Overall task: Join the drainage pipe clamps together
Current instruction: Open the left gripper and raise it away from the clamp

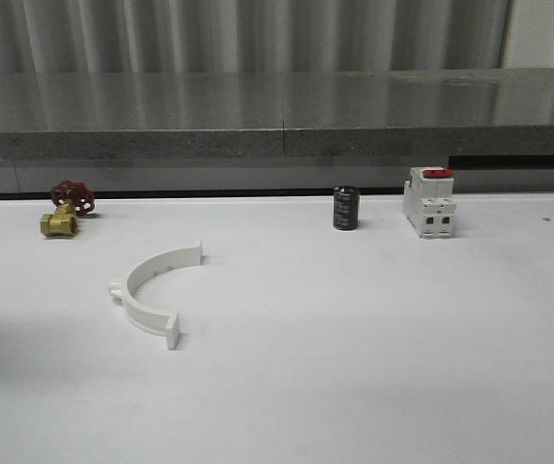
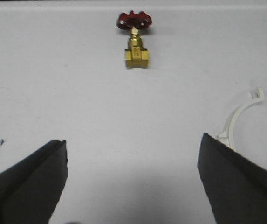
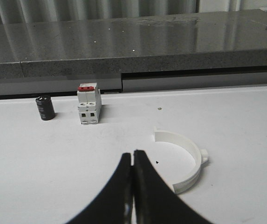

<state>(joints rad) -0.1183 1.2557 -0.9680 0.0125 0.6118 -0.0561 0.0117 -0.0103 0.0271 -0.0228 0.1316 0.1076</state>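
Note:
One white half-ring drainage pipe clamp [image 1: 131,298] lies flat on the white table [image 1: 354,348] at the left, its opening facing right. In the left wrist view part of this clamp [image 2: 238,114] curves beside one finger of my left gripper [image 2: 133,140], which hovers open over bare table with nothing between its fingers. A second white half-ring clamp [image 3: 192,176] lies flat just beyond and to one side of my right gripper [image 3: 132,153], whose black fingers are pressed together and hold nothing.
A brass valve with a red handwheel [image 1: 64,208] [image 2: 135,46] sits at the back left. A black cylinder [image 1: 345,208] [image 3: 44,107] and a white block with a red top [image 1: 428,203] [image 3: 88,105] stand at the back right. A grey stone ledge [image 1: 277,116] bounds the table's far edge.

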